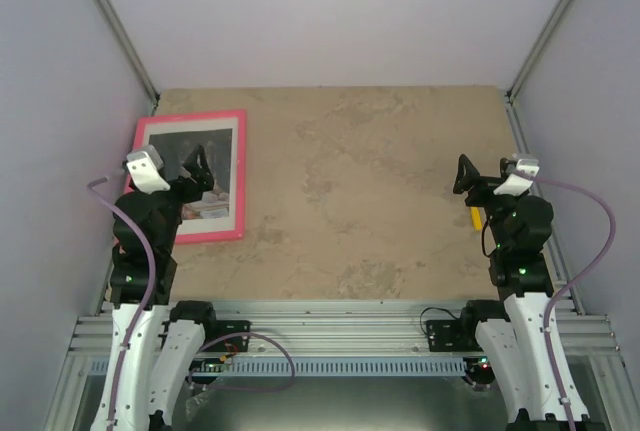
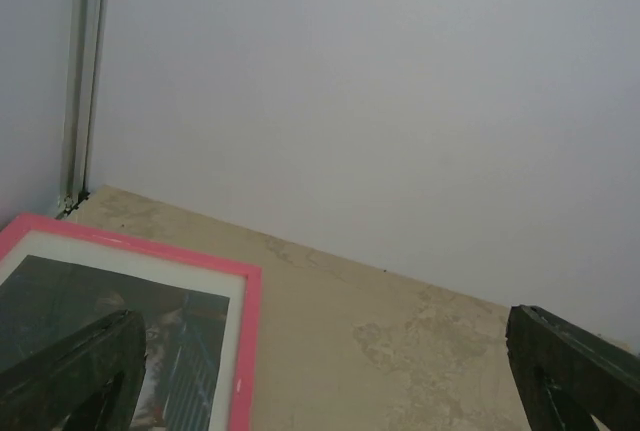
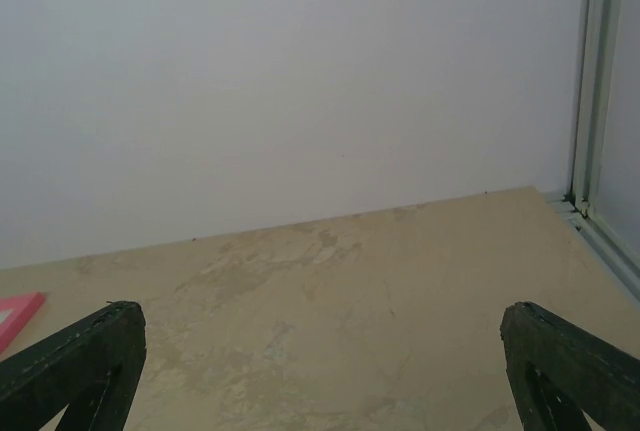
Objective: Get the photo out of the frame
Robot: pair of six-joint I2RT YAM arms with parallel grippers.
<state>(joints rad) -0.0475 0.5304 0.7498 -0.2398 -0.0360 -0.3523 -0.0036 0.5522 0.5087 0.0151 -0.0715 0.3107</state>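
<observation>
The pink frame (image 1: pixel 241 166) lies flat, face up, at the table's far left, by the left wall. Inside it the photo (image 1: pixel 168 147) shows dark behind a white mat (image 1: pixel 228 141). My left gripper (image 1: pixel 200 169) hovers open over the frame's right half and hides part of the photo. In the left wrist view the frame's far right corner (image 2: pixel 246 331) and the photo (image 2: pixel 60 301) sit at lower left, with the open gripper (image 2: pixel 320 371) holding nothing. My right gripper (image 1: pixel 468 179) is open above bare table at the right, far from the frame (image 3: pixel 18 309); nothing lies within the gripper (image 3: pixel 320 361).
Grey walls close in the tan table (image 1: pixel 370 191) at the back, left and right, with metal posts in the far corners (image 1: pixel 508 94). A small yellow piece (image 1: pixel 477 218) shows beside the right arm. The arm bases stand on a metal rail (image 1: pixel 330 331) at the near edge.
</observation>
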